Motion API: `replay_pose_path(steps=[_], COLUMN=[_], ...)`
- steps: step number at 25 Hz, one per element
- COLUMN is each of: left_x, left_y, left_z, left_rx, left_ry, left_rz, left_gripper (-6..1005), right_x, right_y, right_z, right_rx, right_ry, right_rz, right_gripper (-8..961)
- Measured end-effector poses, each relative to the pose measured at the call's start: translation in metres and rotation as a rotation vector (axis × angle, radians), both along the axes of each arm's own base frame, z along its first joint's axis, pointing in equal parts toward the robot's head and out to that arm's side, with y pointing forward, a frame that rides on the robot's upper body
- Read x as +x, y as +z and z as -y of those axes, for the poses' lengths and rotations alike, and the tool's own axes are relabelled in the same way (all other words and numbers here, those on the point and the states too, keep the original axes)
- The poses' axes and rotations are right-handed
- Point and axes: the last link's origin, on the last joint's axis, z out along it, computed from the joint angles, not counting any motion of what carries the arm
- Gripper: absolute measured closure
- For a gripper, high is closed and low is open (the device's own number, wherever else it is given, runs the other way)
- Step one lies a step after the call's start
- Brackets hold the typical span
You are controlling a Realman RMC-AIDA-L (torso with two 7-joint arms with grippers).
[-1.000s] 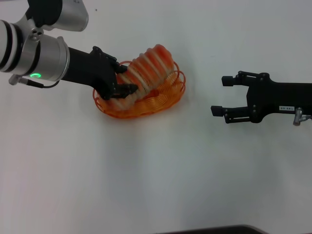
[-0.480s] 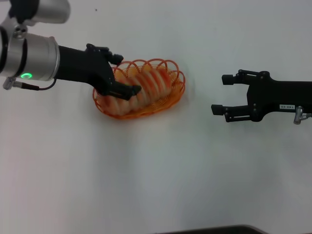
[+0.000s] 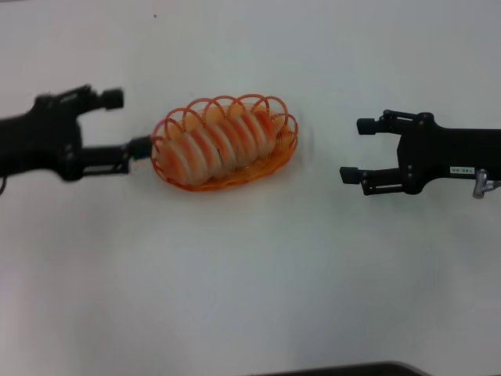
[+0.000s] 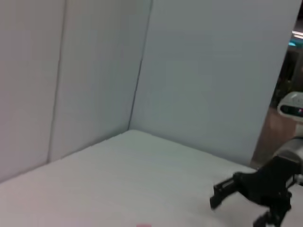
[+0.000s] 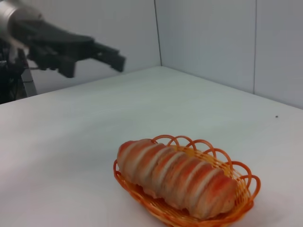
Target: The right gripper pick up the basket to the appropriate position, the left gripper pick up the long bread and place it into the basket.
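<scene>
White surface [image 3: 250,282], matte; pale wall panels meet in a corner behind it in both wrist views.

Basket [image 3: 235,178]: orange wire, oval, looped rim, resting on the surface left of centre in the head view. Long bread [image 3: 223,141]: lies inside the basket along its long axis, orange and cream stripes crosswise, ends within the rim. Right wrist view confirms this: bread [image 5: 177,177] seated in the basket [image 5: 246,187], its top rising above the loops.

Left gripper [image 3: 125,121]: to the left of the basket, fingers spread wide, holding nothing. Lower finger tip sits well above the basket's left rim, not touching it. Upper finger is apart from the basket. In the right wrist view the same gripper [image 5: 106,59] shows beyond the basket, raised above the surface.

Right gripper [image 3: 352,150]: well to the right of the basket, fingers wide apart, empty, pointing toward the basket. White label visible on its arm. It also shows in the left wrist view [image 4: 236,203], above the surface.
</scene>
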Motion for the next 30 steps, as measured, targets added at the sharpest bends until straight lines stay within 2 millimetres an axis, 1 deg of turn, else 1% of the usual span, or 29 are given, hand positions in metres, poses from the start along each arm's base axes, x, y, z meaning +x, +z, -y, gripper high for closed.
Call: replay_pose_path(steps=[2,5,8,11,16,23,30], left_x=[-0.023,-0.053,-0.066,-0.07,-0.079,-0.074,-0.071], left_y=[0.004,0.0,-0.006,-0.016,-0.032,-0.036,-0.036], left_z=[0.011,0.031,0.044,0.053,0.057,0.055,0.053], left_rx=[-0.008,-0.004,0.017,0.006,-0.014,-0.009,-0.005], left_ry=[0.048,0.11,0.129,0.133,0.168,0.16,0.152], left_rz=[0.002,-0.012,-0.026,-0.038,-0.112,-0.097,-0.092], left_gripper=[52,52,53,53,53,53,53], right_x=[0.0,-0.001,-0.001,-0.002,-0.002,-0.001,0.0], right_y=[0.0,0.0,0.0,0.0,-0.001,-0.002,-0.003], right_z=[0.0,-0.002,-0.004,-0.006,-0.007,-0.008,-0.006], right_rx=[0.0,0.004,0.011,0.016,0.016,0.02,0.016], right_ry=[0.002,0.005,0.008,0.016,0.022,0.018,0.011], right_rz=[0.001,0.004,0.01,0.015,0.027,0.035,0.031], right_gripper=[29,29,29,29,29,29,29])
